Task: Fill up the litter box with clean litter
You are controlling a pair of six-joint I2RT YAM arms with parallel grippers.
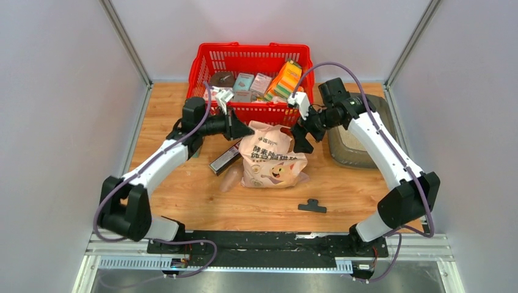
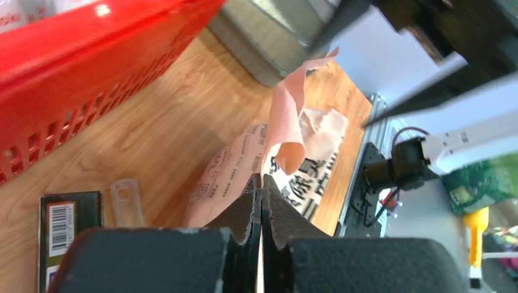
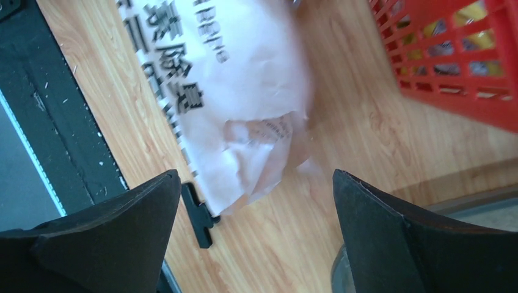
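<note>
Top external: the litter box (image 1: 348,160) sits at right centre of the table (image 1: 177,195), just right of the pink bag (image 1: 272,160). The red basket (image 1: 244,56) is at the top. The left gripper (image 1: 246,130) meets the bag's upper-left corner, and the right gripper (image 1: 301,139) is by its upper-right.

Left wrist: the left gripper (image 2: 261,180) has its 2 fingers pressed together, pinching a curled strip of the bag (image 2: 287,116). The litter box (image 2: 275,36) is at top centre.

Right wrist: the right gripper (image 3: 255,177) is spread wide over the bag (image 3: 244,91), gripping nothing. The litter box (image 3: 470,202) shows at lower right.
</note>
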